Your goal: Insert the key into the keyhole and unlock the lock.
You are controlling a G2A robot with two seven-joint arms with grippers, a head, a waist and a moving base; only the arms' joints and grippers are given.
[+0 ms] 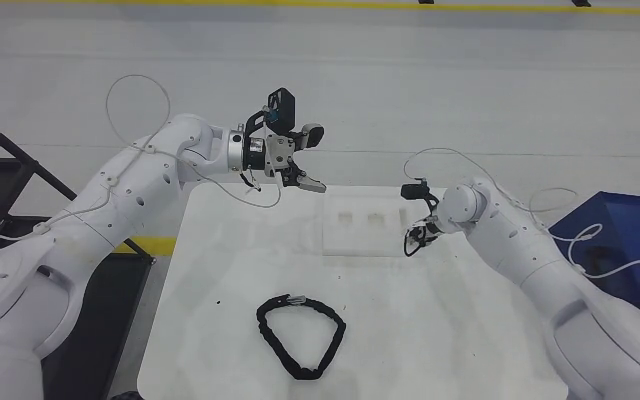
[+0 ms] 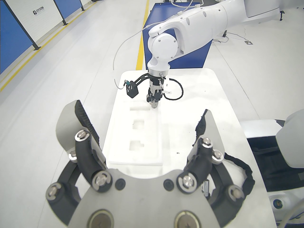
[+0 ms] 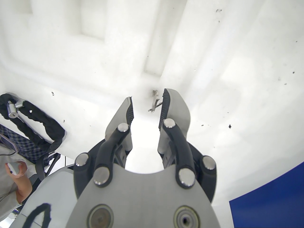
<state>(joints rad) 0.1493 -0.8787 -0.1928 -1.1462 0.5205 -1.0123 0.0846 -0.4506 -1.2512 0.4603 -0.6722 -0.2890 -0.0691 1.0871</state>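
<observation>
Small silver key [image 3: 154,102] lies at the white foam tray's [image 1: 345,238] edge, with the right gripper [image 3: 147,106] jaws narrowly open beside it. Left gripper [image 2: 142,112] jaws gape. Black fabric-sleeved chain lock [image 1: 300,335] loops on open white desk [image 1: 470,330].

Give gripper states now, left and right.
Left gripper: open, empty.
Right gripper: open, at the key, not gripping it.

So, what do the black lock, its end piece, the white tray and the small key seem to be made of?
The lock has a black, matte, braided cover, probably fabric; its core is hidden. Its end piece is shiny silver, likely polished metal. The tray is white and matte with soft-edged pockets, probably foam. The key is thin and glinting, likely metal.
</observation>
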